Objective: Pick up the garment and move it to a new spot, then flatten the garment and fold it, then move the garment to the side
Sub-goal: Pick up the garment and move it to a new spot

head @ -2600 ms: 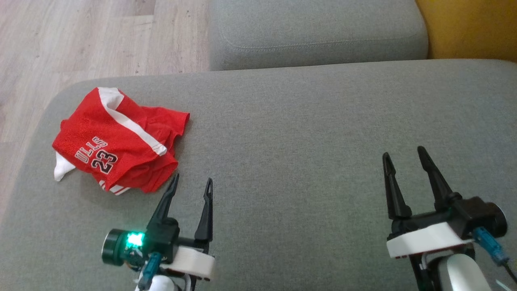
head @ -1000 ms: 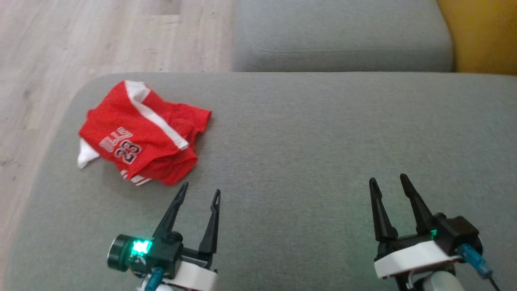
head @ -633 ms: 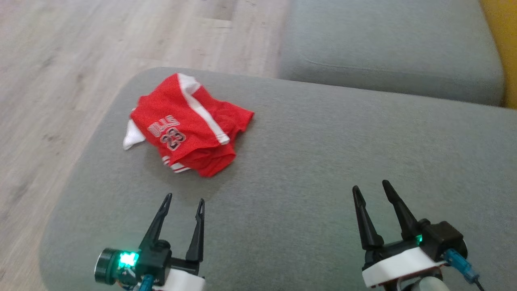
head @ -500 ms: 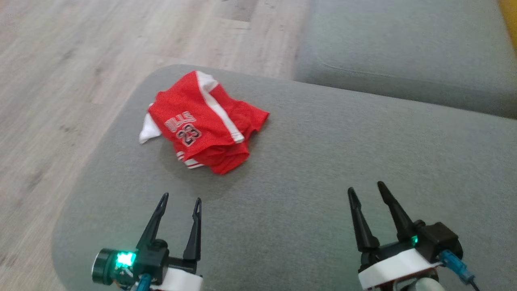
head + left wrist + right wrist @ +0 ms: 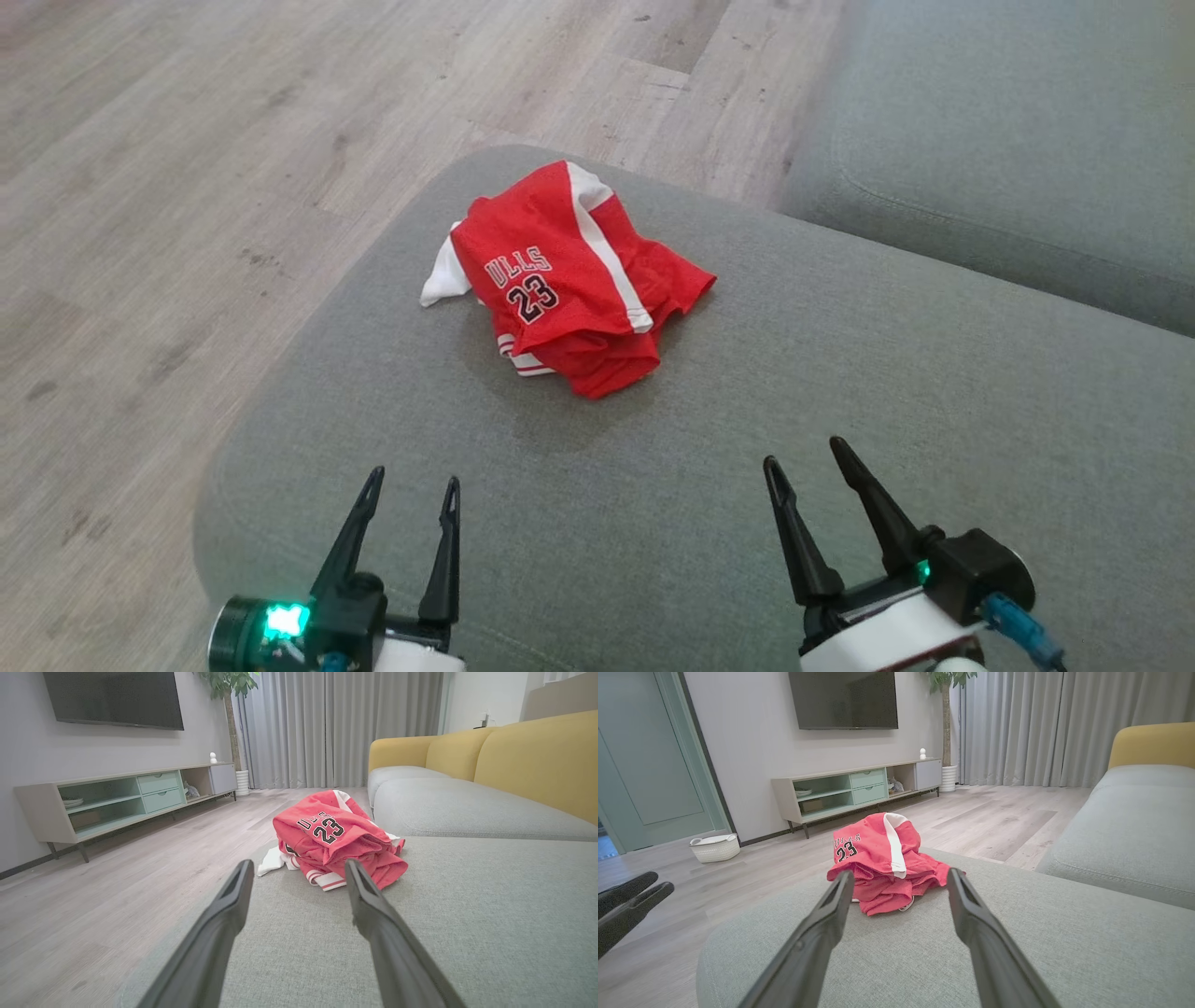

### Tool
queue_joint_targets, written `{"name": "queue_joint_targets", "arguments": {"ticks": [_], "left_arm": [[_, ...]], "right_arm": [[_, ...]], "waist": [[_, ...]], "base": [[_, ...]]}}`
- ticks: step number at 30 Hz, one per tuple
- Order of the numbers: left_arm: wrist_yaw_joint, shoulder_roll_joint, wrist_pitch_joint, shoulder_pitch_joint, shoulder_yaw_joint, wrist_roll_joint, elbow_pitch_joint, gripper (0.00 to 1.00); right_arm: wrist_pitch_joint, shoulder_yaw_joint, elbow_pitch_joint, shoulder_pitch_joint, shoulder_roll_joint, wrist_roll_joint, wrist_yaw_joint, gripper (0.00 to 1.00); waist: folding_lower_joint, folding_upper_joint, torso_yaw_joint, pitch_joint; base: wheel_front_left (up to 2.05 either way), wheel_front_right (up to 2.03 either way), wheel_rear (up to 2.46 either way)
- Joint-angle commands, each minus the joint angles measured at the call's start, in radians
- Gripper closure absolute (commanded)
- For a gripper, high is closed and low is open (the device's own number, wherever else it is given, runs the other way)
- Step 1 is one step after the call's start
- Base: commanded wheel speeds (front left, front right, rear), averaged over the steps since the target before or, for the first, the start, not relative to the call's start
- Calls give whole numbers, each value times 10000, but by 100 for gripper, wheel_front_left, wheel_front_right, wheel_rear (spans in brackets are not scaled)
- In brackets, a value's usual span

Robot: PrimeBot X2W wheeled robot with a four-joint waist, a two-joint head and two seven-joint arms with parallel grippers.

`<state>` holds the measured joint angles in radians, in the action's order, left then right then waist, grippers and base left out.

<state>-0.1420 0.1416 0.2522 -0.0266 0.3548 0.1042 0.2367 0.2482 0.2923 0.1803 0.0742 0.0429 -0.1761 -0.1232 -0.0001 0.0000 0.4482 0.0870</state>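
Head view: the red garment (image 5: 569, 280) lies crumpled by the cushion's (image 5: 840, 392) far left edge, with floor (image 5: 187, 187) just beyond and bare cushion stretching rightward. Nearer, the left gripper (image 5: 413, 478) and right gripper (image 5: 803, 453) hover spread and empty. Left wrist view: garment ahead, apart from the fingers. Right wrist view: likewise.

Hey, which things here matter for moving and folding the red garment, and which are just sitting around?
For the job:
garment
sofa seat under it
left gripper, open
right gripper, open

Just lying about:
basket
TV
cabinet
plant
curtains
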Motion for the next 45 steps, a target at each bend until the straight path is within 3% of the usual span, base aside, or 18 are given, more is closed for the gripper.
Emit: {"name": "queue_joint_targets", "arguments": {"ticks": [1,9,14,18,22,25,30,31,35,40,45], "left_arm": [[-44,2,95,438,-344,-98,-348,0],[-53,157,95,428,-601,-69,-476,0],[285,558,95,965,-589,-240,-476,0],[1089,1074,-127,2330,-427,-346,-264,0],[2221,1646,-1184,4388,-401,-26,337,0],[2627,2126,-2182,6022,-106,338,1143,0],[2718,2758,-3561,7872,1150,1477,2470,0],[2721,3134,-4143,8580,1984,2342,2946,0],[2723,3656,-4833,9437,2999,3546,3454,0],[2725,4292,-5206,10463,4057,4530,4352,0],[2725,4481,-5297,11034,4760,5230,5092,0]], "right_arm": [[135,236,-332,-329,73,-21,-75,0],[135,501,-337,-347,73,-31,-75,0],[135,711,-387,-410,73,41,-75,0],[135,665,-478,-506,73,168,-75,0],[135,559,-635,-791,73,283,-75,0],[135,610,-702,-1064,73,428,-75,0],[135,646,-782,-1403,73,518,-75,0],[135,698,-805,-1540,73,521,-75,0],[135,775,-845,-1714,73,542,-75,0],[135,834,-882,-1944,73,551,-75,0],[135,854,-913,-2079,73,506,-75,0]], "waist": [[1,0,56,10],[1,0,-17,-29],[1,0,-325,-286],[1,0,-675,-712],[1,0,-1176,-1376],[1,0,-1589,-1878],[1,0,-2109,-2428],[1,0,-2361,-2677],[1,0,-2694,-3038],[1,0,-3160,-3528],[1,0,-3464,-3833]], "base": [[0,0,0],[0,0,0],[0,0,0],[0,0,0],[0,0,0],[0,0,0],[0,0,0],[0,0,0],[0,0,0],[0,0,0],[0,0,0]]}}
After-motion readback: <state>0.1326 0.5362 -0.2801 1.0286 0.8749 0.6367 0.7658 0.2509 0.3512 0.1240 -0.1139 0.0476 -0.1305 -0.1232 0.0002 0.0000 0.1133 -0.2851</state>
